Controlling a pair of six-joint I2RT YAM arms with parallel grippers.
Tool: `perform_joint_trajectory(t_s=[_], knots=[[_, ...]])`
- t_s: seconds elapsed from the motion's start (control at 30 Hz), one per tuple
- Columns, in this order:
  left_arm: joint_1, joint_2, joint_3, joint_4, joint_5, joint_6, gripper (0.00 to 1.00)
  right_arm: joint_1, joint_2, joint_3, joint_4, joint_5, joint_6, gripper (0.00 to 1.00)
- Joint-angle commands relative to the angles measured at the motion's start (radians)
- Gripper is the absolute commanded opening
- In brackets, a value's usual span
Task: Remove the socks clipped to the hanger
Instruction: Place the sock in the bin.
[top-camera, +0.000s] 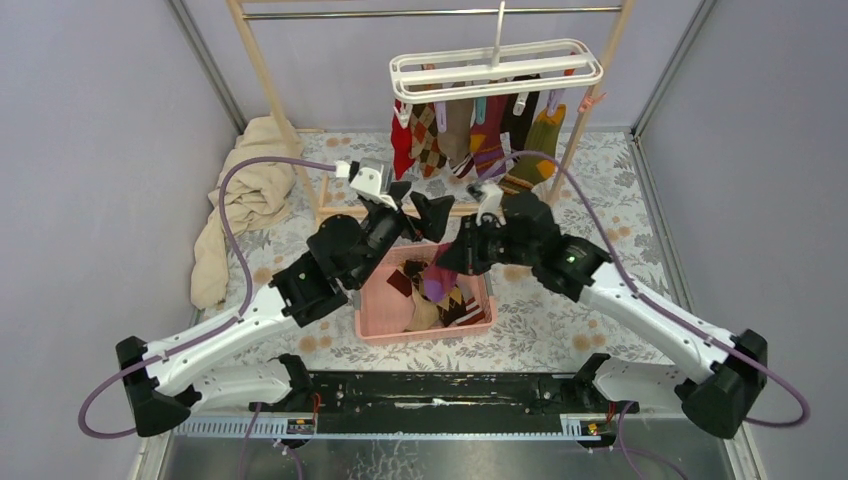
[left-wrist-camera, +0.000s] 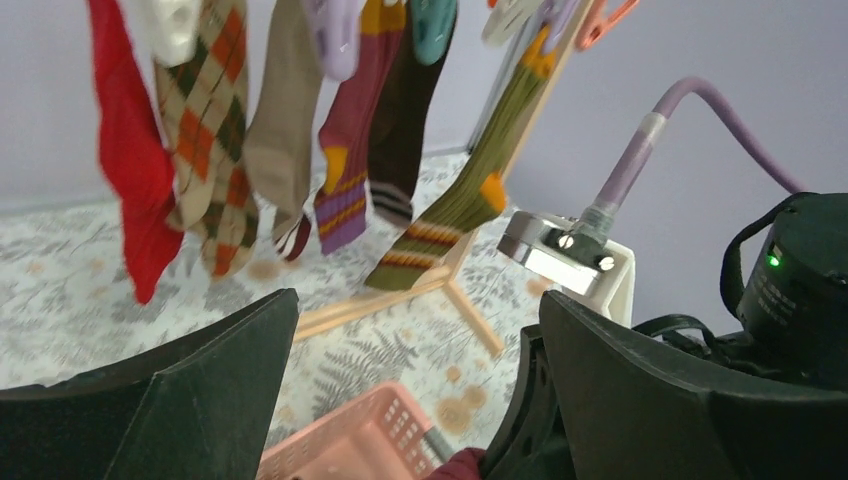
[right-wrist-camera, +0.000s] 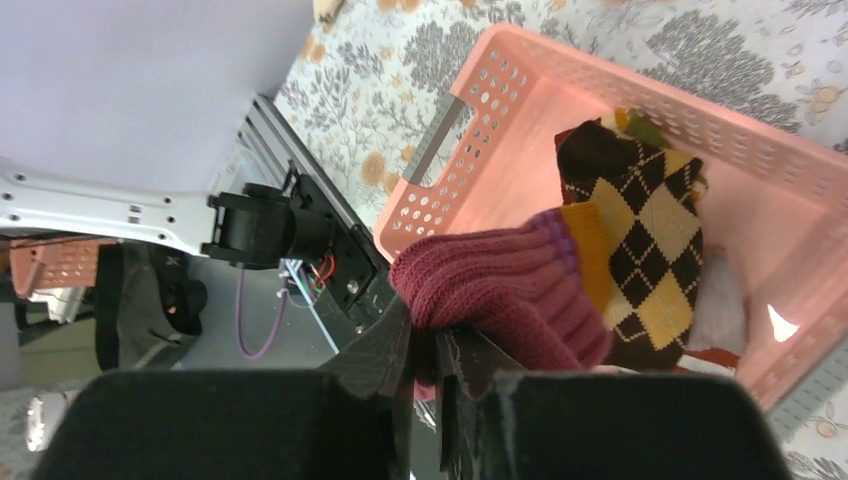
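The white hanger (top-camera: 495, 68) hangs from the metal rail, with several socks clipped under it: red (left-wrist-camera: 130, 170), argyle (left-wrist-camera: 205, 130), beige (left-wrist-camera: 285, 130), maroon-striped (left-wrist-camera: 350, 150), dark brown (left-wrist-camera: 405, 120) and olive (left-wrist-camera: 465, 200). My left gripper (top-camera: 418, 205) (left-wrist-camera: 418, 300) is wide open and holds nothing, in front of and below the hanging socks. Over the pink basket (top-camera: 375, 300) (right-wrist-camera: 620, 70), my right gripper (top-camera: 450, 262) (right-wrist-camera: 430, 345) is shut on a maroon sock (right-wrist-camera: 500, 285) (top-camera: 437, 283). A black-and-yellow argyle sock (right-wrist-camera: 650, 230) lies in the basket with others.
A wooden-post rack (top-camera: 270, 90) with a metal rail (top-camera: 400, 14) carries the hanger; its wooden foot (left-wrist-camera: 470, 300) lies on the floral cloth behind the basket. A beige cloth (top-camera: 245, 200) is heaped at the left post. Grey walls close both sides.
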Motion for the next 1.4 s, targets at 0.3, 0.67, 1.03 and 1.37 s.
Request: perform_joint_trajectory(t_s=[0.3, 0.67, 1.03, 1.37], knots=[[-0.004, -0.148, -0.097, -0.132, -0.14, -0.08, 0.99, 0.246, 0.386, -0.038, 0.366, 0.206, -0.001, 0.0], [-0.004, -0.164, -0.106, -0.177, -0.163, -0.092, 0.99, 0.29, 0.659, 0.032, 0.349, 0.344, -0.052, 0.61], [-0.002, -0.152, -0.1, -0.19, -0.171, -0.086, 0.99, 0.29, 0.302, -0.074, 0.29, 0.399, -0.101, 0.79], [-0.002, -0.12, -0.097, -0.173, -0.153, -0.093, 0.99, -0.047, -0.081, -0.195, 0.208, 0.412, -0.122, 0.77]])
